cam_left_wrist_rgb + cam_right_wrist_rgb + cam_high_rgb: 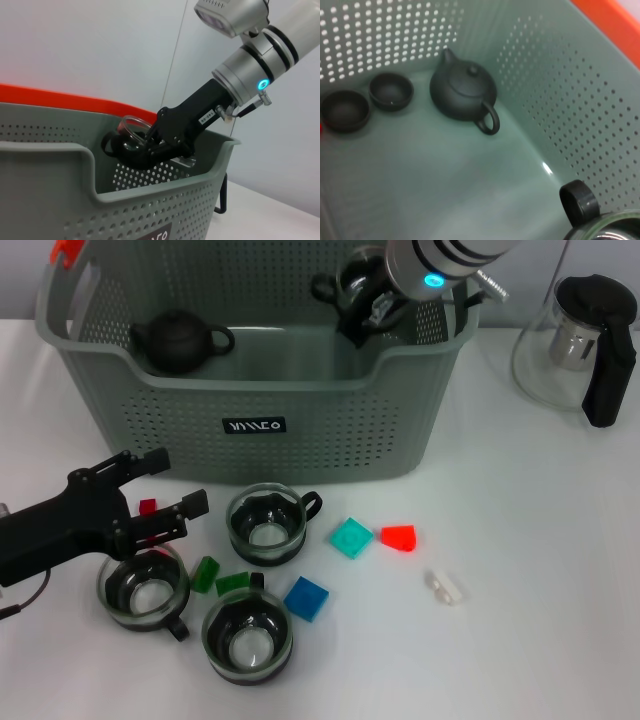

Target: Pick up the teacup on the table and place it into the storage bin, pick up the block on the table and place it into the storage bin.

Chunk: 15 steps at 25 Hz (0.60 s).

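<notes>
The bin is grey-green plastic, its walls punched with rows of small round holes, its rim rolled smooth, with an orange clip at one far corner. A small black label on its front wall carries white letters that cannot be read. Inside the bin sit a matte dark teapot with a loop handle and two small dark bowls beside it.

The right gripper, black below a silver wrist with a lit blue ring, reaches down inside the bin at its far right corner, pinching a clear glass teacup with a black handle; its fingertips are visible above the bin's front wall. In the right wrist view only the cup's black handle and a sliver of rim show.

In front of the bin, on the white table, stand three more glass cups with black bases. Around them lie translucent blocks: teal, red, blue, two green, a small red one, and a clear piece hard to make out.

The left gripper, black, hovers in front of the bin's left end with fingers spread, holding nothing.

Right of the bin stands a glass pitcher with a black handle.
</notes>
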Motion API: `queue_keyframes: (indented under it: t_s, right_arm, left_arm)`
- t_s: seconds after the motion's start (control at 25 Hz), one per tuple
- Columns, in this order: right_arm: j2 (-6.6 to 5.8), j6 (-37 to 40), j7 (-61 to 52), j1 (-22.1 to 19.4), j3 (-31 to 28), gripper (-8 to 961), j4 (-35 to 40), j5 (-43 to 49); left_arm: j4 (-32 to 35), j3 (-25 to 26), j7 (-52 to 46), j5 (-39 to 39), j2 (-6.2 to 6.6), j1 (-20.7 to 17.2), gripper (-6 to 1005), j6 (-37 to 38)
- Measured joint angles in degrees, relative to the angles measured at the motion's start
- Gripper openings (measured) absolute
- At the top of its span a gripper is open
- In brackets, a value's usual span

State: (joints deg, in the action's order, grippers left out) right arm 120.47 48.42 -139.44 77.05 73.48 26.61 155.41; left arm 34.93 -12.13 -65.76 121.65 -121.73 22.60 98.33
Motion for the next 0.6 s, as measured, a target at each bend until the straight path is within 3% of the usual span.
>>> queue_keyframes:
  t_s: [0.6]
  right_arm:
    - [-0.01,0.6,-0.2,-0.9,-0.4,123,-0.6,-0.4]
  left_arm:
    - [-0.8,-0.3,0.3,0.0,-0.09,0.1,862,0.1]
